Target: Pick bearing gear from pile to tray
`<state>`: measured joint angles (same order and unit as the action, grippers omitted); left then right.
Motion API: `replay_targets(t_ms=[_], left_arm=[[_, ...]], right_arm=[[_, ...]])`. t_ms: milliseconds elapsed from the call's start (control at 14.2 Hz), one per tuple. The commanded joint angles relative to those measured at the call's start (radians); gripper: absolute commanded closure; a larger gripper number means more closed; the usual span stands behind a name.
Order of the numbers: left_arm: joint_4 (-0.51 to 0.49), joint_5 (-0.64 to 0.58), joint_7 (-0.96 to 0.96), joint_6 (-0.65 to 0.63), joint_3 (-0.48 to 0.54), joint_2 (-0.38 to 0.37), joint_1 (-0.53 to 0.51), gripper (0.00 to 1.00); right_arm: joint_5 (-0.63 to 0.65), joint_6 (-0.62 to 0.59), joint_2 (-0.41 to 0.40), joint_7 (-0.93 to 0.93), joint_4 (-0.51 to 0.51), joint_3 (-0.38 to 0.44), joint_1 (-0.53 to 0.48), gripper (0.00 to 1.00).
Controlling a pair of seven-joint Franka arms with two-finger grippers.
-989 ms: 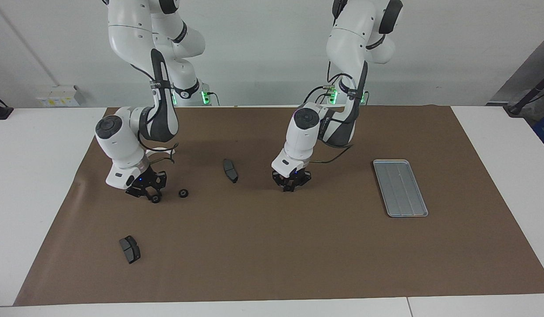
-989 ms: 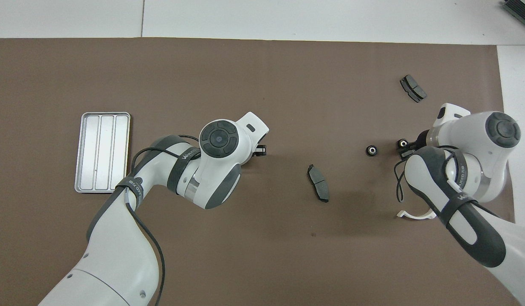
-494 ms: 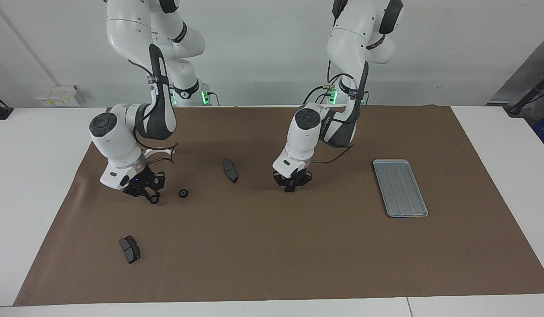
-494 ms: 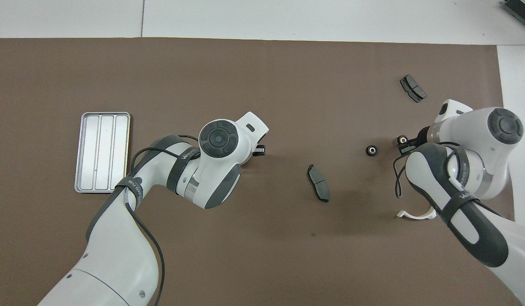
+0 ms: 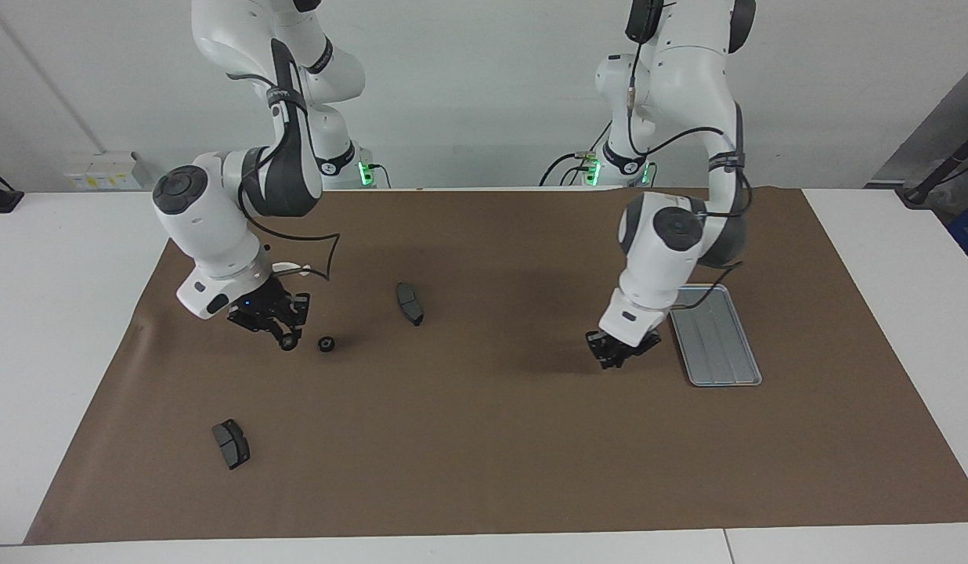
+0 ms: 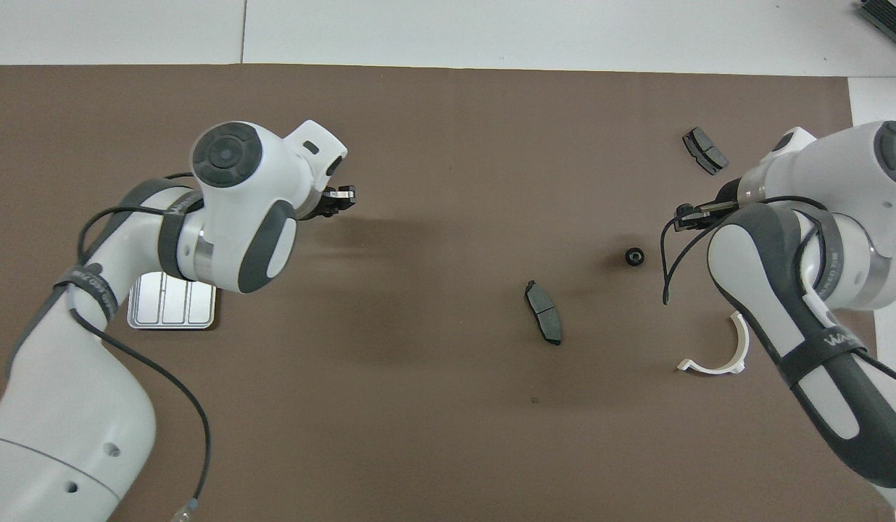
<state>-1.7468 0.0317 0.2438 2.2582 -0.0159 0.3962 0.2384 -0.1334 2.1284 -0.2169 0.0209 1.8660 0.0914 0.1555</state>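
A small black gear [image 5: 286,342] is being pinched by the right end effector [image 5: 283,338] over the mat beside a loose gear [image 5: 326,344], while the left end effector [image 5: 615,358], fingers closed on a small part, is being held just beside the tray [image 5: 719,374].

I see the tray [image 5: 723,352], a flat silver-grey rectangle with ribs running lengthwise, lying on the brown mat [image 5: 484,439] at the left arm's end. Well apart from it, toward the right arm's end, one small black round gear [image 5: 326,344] rests flat, and another gear [image 5: 286,341] hangs pinched in the right gripper [image 5: 287,340].
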Motion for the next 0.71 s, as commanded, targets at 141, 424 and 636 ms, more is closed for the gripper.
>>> replay_targets(t_ms=[141,424,636], left_arm=[[-0.08,0.008,-0.295,-0.032,-0.012,-0.056,-0.163,0.9],[-0.158,0.008,-0.495,0.007,-0.01,-0.083,-0.257,0.91],[-0.212,0.008,-0.531,0.064,-0.01,-0.099,-0.277,0.54]], right_arm=[[0.067,-0.004,-0.007,-0.362,-0.04,-0.172,0.012,1.0],[0.107,0.036,-0.065,-0.664,-0.111,-0.33,0.027,1.0],[0.289,0.062,-0.182,-0.983,-0.214,-0.481,0.03,1.0]])
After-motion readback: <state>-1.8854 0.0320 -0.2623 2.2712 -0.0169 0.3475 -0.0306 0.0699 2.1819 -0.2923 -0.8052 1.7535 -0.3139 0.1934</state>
